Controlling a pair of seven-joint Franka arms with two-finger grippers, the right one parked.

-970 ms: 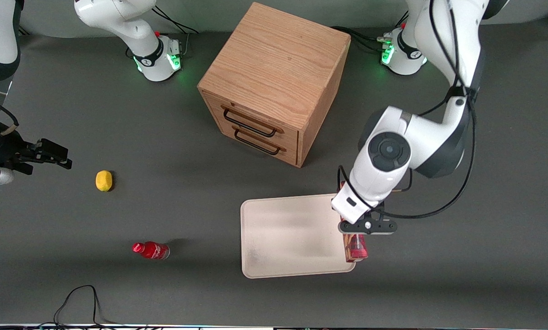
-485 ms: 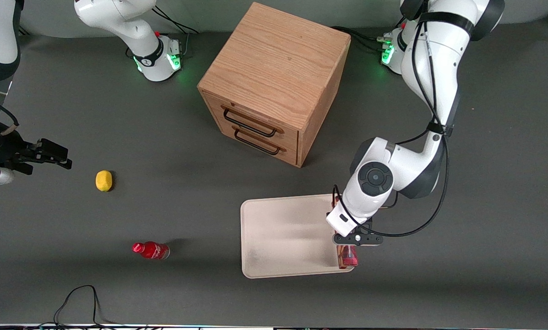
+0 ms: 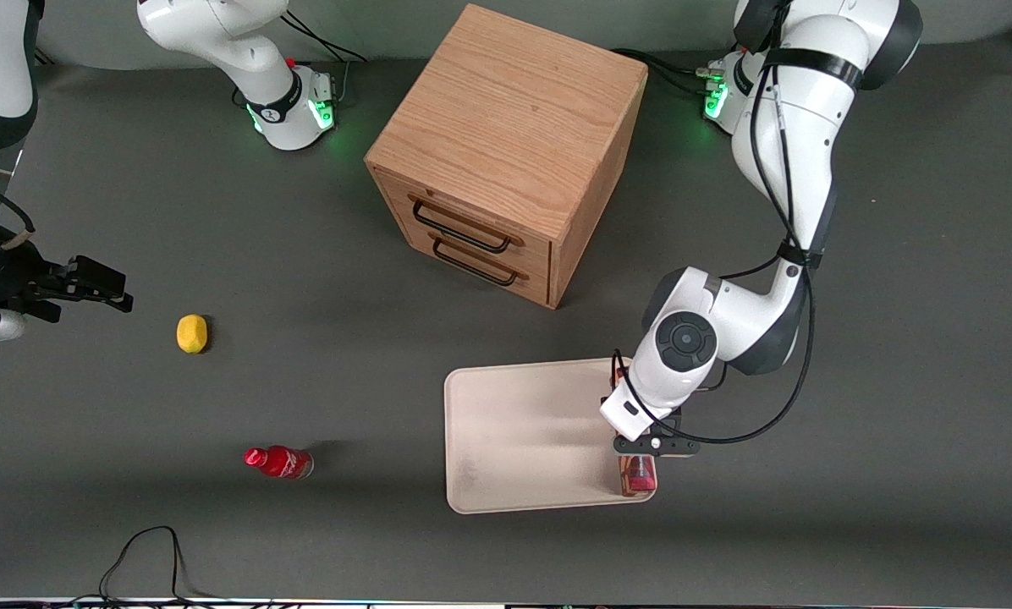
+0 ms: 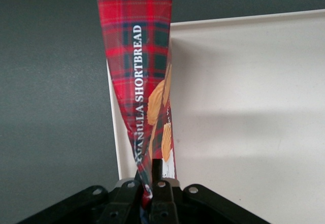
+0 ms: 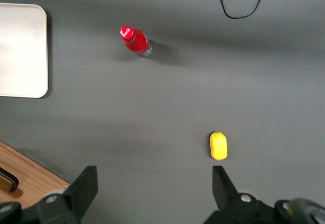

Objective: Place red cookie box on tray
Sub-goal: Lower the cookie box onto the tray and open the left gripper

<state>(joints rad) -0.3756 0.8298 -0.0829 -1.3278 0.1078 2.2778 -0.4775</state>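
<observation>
The red cookie box is a long plaid carton marked VANILLA SHORTBREAD. My left gripper is shut on it and holds it over the tray's edge on the working arm's side, close to the tray surface. In the front view only the box's near end shows below the wrist. In the left wrist view the fingers pinch the box's end, and the box runs along the tray's rim. The cream-white tray lies nearer the front camera than the cabinet.
A wooden drawer cabinet stands farther from the camera than the tray. A small red bottle and a yellow lemon lie toward the parked arm's end. A black cable loops at the table's near edge.
My left gripper has lowered with the box and shifted slightly toward the parked arm's end, bringing the box from beside the tray's edge to over it.
</observation>
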